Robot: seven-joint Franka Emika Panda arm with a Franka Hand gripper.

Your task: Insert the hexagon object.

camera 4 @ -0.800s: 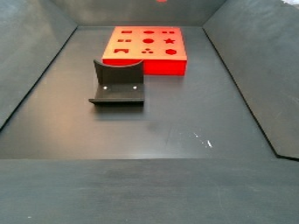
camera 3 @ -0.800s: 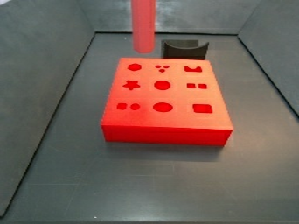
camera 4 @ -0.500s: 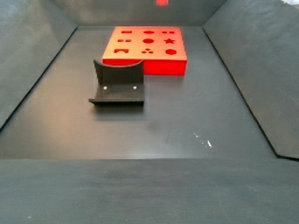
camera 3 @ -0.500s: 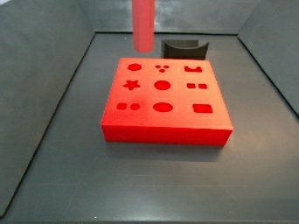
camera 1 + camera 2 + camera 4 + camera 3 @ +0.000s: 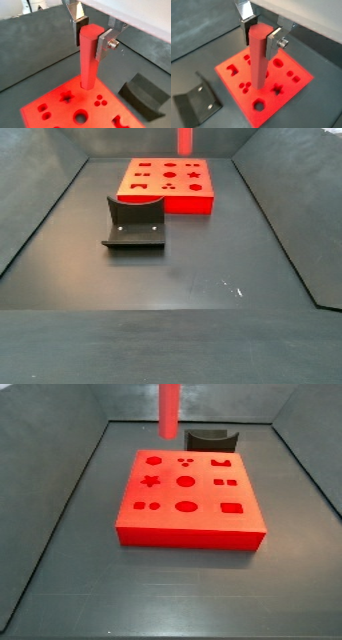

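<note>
While the gripper (image 5: 93,36) clamps the upright peg (image 5: 87,60) above the red block (image 5: 186,497), the fixture (image 5: 134,223) stands apart from the block. Only the wrist views show the fingers (image 5: 273,42).

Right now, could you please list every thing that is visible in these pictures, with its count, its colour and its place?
hexagon rod: one, light red, upright, clamped between the hand's fingers and hanging above the block; a side view also shows it over the far end of the floor.
block with shaped holes: one, red, flat on the dark floor, about mid-floor in that side view.
fixture: one, dark L-shaped bracket on a base plate, on the floor beside the block, apart from it.
enclosure floor: one, dark grey, with grey walls around it.
hand: one, silver finger plates with dark pads, shut on the rod's upper end, seen in both wrist views.
</note>
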